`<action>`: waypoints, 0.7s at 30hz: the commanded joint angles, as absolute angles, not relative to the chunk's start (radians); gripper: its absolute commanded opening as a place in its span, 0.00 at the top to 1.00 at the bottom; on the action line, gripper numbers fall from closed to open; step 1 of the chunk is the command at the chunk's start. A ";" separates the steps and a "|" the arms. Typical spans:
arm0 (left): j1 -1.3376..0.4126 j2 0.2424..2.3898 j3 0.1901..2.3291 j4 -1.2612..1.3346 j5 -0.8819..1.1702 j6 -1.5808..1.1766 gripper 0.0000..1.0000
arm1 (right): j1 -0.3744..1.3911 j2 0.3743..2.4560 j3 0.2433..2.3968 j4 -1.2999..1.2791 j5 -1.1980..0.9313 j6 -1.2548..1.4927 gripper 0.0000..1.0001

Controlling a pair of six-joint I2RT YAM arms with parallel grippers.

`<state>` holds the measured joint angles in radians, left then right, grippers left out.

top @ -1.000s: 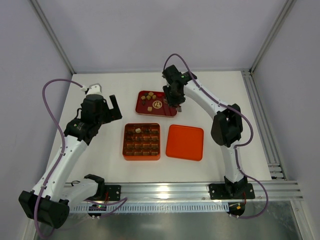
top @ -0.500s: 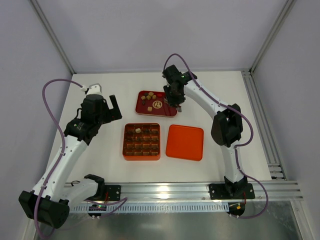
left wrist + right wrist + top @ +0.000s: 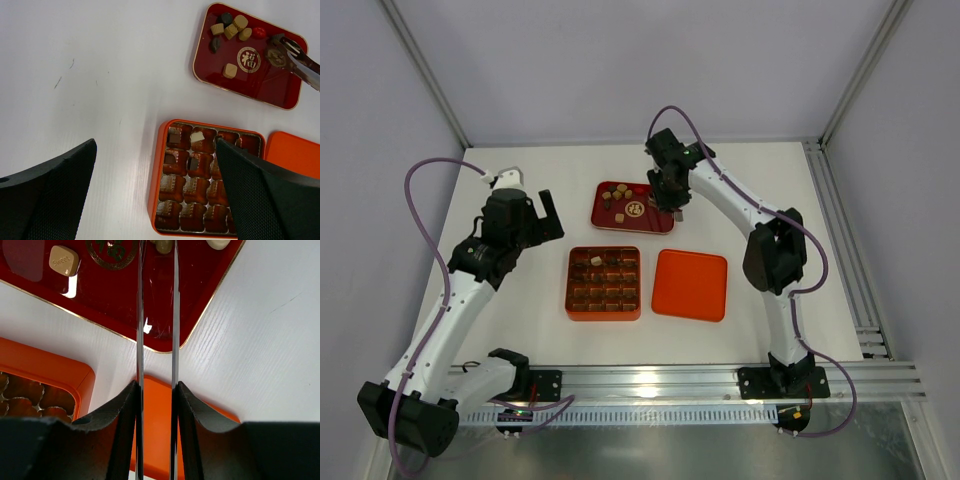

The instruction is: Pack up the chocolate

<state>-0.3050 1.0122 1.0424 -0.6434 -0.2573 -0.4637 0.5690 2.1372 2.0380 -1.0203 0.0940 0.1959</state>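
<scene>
Left pincer [image 3: 155, 144] was recorded wide open above the desk [image 3: 75, 50]. Right pincer [image 3: 277, 52] was noted, apparently clamped on a pair of tongs [image 3: 161, 245], over the far red tray [image 3: 265, 90].

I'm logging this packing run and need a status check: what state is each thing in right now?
orange box: open, few cells filled.
lid: off, lying flat to the right of the box.
red tray: holding loose chocolate.
left gripper: open, empty.
right gripper: shut on tongs.
tongs: tips around a brown piece in the tray.
</scene>
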 commanded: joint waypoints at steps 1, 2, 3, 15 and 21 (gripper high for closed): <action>-0.299 1.006 1.040 -0.604 -0.247 -0.463 0.00 | 0.565 2.054 2.075 -1.017 0.097 0.206 0.63; -0.299 1.008 1.039 -0.604 -0.248 -0.462 0.00 | 0.566 2.052 2.075 -1.017 0.097 0.206 0.63; -0.299 1.006 1.040 -0.603 -0.247 -0.463 0.00 | 0.566 2.051 2.075 -1.017 0.097 0.207 0.63; -0.299 1.008 1.039 -0.604 -0.244 -0.463 0.00 | 0.565 2.031 2.069 -1.011 0.080 0.213 0.63; -0.298 1.009 1.037 -0.604 -0.244 -0.465 0.00 | 0.566 2.023 2.065 -1.009 0.075 0.215 0.63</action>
